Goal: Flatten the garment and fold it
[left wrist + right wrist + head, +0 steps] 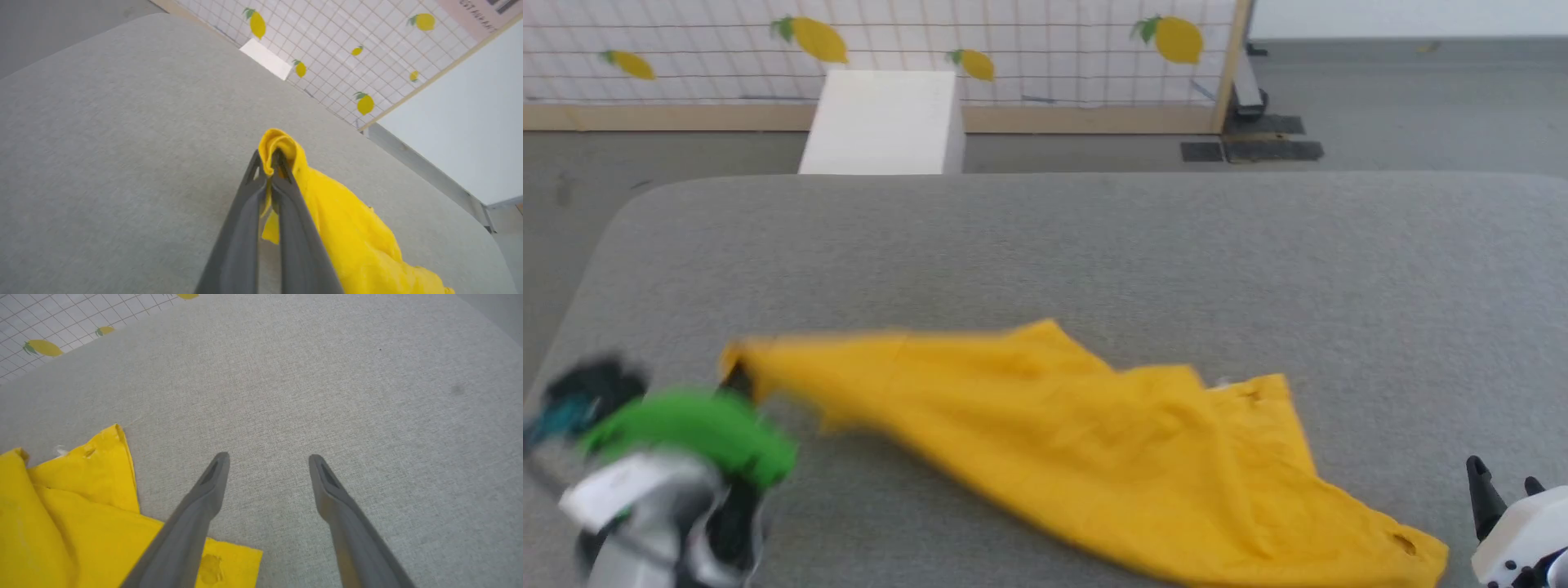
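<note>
Garment: yellow T-shirt, soft, light, probably limp. Left gripper pinches one corner; right gripper, spread, hangs just beside the opposite hem, the likely next hold.

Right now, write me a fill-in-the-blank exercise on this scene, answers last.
The left pincer is ____ on a corner of the crumpled bright yellow cloth T-shirt.
The right pincer stands ____, holding nothing.
The white gridded wall panel is printed with yellow ____.
Missing: shut; open; lemons.
</note>
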Robot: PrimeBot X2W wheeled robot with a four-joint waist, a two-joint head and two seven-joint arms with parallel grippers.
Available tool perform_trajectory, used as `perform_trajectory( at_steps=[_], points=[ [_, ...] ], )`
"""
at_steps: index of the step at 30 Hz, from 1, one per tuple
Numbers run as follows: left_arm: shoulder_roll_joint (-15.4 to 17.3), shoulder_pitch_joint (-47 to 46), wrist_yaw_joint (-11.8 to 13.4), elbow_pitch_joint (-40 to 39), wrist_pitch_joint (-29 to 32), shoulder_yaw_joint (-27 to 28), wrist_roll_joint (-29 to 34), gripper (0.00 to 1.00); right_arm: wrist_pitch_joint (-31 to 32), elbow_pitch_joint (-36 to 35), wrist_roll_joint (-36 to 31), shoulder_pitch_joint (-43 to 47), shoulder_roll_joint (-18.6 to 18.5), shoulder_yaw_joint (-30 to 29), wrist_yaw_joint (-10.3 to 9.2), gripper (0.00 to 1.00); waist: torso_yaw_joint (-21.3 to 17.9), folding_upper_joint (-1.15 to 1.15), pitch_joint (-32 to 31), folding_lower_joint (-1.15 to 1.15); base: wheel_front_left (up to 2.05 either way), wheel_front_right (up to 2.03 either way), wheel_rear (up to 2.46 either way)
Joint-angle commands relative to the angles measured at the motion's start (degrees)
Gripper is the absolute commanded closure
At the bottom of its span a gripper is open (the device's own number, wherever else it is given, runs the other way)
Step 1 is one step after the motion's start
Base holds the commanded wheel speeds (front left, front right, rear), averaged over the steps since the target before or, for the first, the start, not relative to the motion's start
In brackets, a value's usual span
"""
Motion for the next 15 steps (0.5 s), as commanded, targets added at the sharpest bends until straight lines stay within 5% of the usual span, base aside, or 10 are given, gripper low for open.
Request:
perform_trajectory(
  at_steps=[1,7,11,12,13,15],
  points=[
    [0.7,4.0,2.0,-1.1,0.5,1.8,-0.5,1.0,-0.5,0.1,-0.2,0.3,0.0,0.1,-0.08,0.0,2.1,0.0,-1.1,0.0,0.0,0.0,0.0],
    [-1.6,16.2,10.0,-1.0,0.6,10.1,-2.2,1.0,-0.6,0.1,-0.9,-0.4,0.0,0.6,-0.08,0.0,3.6,0.0,-0.9,0.0,0.0,0.0,0.0],
    [-3.6,18.1,8.4,5.0,1.7,9.6,-5.0,1.0,-0.2,0.2,-1.5,-1.0,0.0,2.5,-0.08,0.0,4.3,0.0,-0.7,0.0,0.0,0.0,0.0],
    [-4.2,17.6,7.6,6.4,1.4,9.4,-5.6,0.65,-0.1,0.2,-1.6,-1.2,0.0,3.1,-0.08,0.0,4.4,0.0,-0.7,0.0,0.0,0.0,0.0],
    [-4.4,17.1,7.1,7.3,0.7,9.3,-5.8,0.0,-0.1,0.2,-1.7,-1.5,0.0,3.7,-0.08,0.0,4.5,0.0,-0.7,0.0,0.0,0.0,0.0],
    [-4.8,15.6,5.7,8.3,-1.5,9.2,-5.8,0.0,0.2,-0.1,-2.1,-2.3,0.0,5.8,-0.08,0.0,4.6,0.0,-0.8,0.0,0.0,0.0,0.0]
  ],
)
